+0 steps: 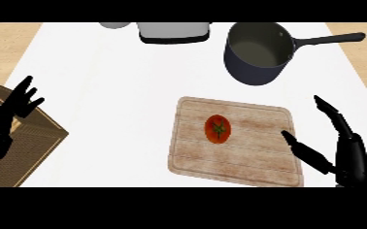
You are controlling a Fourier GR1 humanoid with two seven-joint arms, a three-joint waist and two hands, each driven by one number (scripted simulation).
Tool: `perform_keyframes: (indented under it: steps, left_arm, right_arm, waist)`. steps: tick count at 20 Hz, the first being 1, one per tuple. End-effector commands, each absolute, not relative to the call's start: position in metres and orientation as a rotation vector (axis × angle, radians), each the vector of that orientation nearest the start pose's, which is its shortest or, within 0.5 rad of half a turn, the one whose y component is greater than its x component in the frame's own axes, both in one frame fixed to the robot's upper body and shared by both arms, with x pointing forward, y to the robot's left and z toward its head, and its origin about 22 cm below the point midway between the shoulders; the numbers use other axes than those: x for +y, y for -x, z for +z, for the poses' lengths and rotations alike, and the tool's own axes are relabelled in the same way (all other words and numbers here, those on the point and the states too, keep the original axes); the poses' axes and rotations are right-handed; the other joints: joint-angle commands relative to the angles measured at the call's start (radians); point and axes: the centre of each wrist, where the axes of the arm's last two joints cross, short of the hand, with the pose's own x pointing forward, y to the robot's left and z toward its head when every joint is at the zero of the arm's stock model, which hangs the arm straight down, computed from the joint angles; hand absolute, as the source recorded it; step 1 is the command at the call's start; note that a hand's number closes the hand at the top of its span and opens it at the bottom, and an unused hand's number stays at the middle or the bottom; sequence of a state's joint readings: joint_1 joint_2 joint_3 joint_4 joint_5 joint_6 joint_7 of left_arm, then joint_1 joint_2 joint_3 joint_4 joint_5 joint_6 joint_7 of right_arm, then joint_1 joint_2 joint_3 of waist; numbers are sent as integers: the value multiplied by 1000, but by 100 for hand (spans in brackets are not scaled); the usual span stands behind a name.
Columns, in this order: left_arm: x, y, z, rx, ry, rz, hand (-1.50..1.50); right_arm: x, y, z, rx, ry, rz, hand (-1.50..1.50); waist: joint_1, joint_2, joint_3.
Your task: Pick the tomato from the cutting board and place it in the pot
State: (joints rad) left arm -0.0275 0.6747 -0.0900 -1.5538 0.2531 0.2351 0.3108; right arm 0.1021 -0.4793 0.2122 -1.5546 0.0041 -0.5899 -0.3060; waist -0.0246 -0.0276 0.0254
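Kitchen counter (108, 102), head view: tomato (218, 128) sits stem-up near the middle of the cutting board (237, 162), untouched. I'm running the rig remotely & the key relation is plain: tomato lies to the left of the right robot hand (342, 150), a bit farther from the robot, w/ bare board between them. That hand hovers over the board's right edge, spread wide, thumb pointing toward the tomato, fingers bent, holding nothing. Tomato looks slightly taller than wide, long axis running away from the robot. Left robot hand (18, 104) rests open, fingers up, at the far left over a wooden box (32, 148), well apart – so the right is clearly nearer. Pot (259, 53) waits beyond the board, handle to the right; I judge pickup not yet begun.
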Motion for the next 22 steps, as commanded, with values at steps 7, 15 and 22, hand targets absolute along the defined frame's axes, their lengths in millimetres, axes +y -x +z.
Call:
perform_keyframes:
  steps: [7, 15, 22]
  left_arm:
    - [338, -230, 48, -1379, -458, -148, 0]
    - [314, -231, 49, -1375, -430, -165, 0]
    - [307, -232, 46, -1388, -428, -189, 0]
  right_arm:
    - [-267, -153, -4, -1741, 773, 389, -150]
    - [-253, -182, 44, -1513, 731, 661, -150]
    - [-222, -202, 69, -1167, 687, 928, -150]
  waist:
    - [18, 25, -31]
    - [42, 33, -36]
    - [64, 37, -33]
